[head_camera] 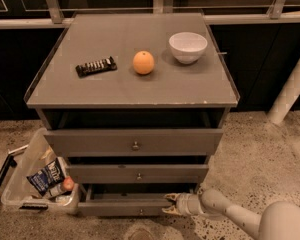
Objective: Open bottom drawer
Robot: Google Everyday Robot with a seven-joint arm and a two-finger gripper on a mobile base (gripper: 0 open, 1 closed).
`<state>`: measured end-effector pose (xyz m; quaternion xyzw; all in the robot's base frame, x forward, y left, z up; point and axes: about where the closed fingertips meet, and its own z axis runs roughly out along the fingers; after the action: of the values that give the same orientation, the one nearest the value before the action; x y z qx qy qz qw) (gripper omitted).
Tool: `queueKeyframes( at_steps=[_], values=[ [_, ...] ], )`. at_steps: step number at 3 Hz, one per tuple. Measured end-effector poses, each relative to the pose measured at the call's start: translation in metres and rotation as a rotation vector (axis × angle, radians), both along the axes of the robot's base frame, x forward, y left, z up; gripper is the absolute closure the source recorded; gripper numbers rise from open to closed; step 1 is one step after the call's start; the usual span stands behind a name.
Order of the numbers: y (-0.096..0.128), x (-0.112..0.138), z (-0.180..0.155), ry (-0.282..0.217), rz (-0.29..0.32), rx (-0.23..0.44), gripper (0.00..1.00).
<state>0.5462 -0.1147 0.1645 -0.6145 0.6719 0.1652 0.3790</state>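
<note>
Down at floor level, the tool [171, 204] sits against the right end of the bottom drawer [120, 207], with the arm reaching in from the lower right. It's apart, not clamped. That drawer, lowest of the grey desk's [90, 91] three, stands slightly out. Up top are an orange [143, 62] and a white bowl [188, 47].

We log the bottom drawer [117, 207], lowest in the grey cabinet [130, 91]. Its front is slim, flat and grey, with one small round metal knob [141, 212] near the middle. It stands partly pulled out and level, a strip of dark interior showing behind the top edge. The gripper [169, 204] sits low at the front's right end, touching or just beside it.
</note>
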Motion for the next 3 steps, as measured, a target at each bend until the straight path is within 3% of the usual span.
queueKeyframes(
  at_steps=[1,2,3],
  values=[
    [-0.002,-0.017,-0.005,0.03,-0.004,0.014,0.38],
    [-0.003,-0.017,-0.003,0.03,-0.003,0.014,0.61],
    [-0.013,-0.037,-0.003,0.039,-0.016,0.015,0.86]
  ],
)
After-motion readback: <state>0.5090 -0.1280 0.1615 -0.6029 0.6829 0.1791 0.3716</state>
